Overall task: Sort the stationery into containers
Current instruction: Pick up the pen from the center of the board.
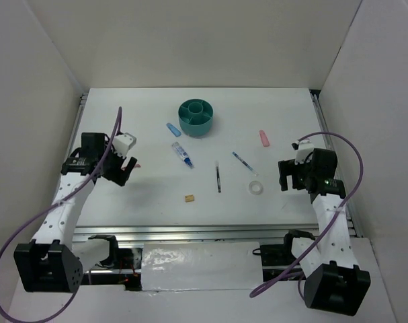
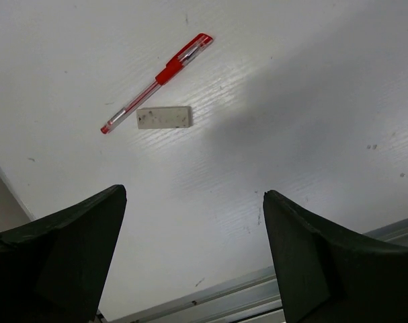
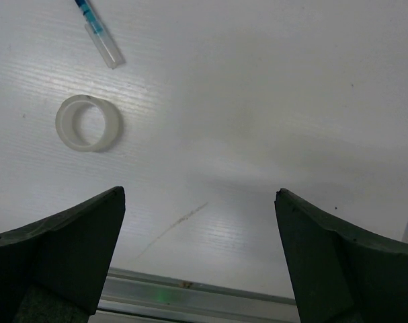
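Hovering wide open and empty near the left edge of the surface (image 1: 150,205), the left gripper (image 2: 193,195) has a red pen (image 2: 156,82) and a pale eraser (image 2: 164,117) ahead of it. The two are almost touching, so a careless close there would likely catch both or flick one away. The right gripper (image 3: 199,193), equally spread and holding nothing, hangs near the right edge. The tape ring (image 3: 89,122) and the end of a blue-white pen (image 3: 99,33) lie off to one side of its fingers rather than between them. The ring lies flat and looks thin-walled, so a pinch across it could squash it or make it pop out. The pens are slim and may roll or pivot in the grip. The teal organiser (image 1: 196,116) sits by the middle of the far edge, well apart from both arms, so anything held loosely could drop during the carry or land in the wrong compartment.
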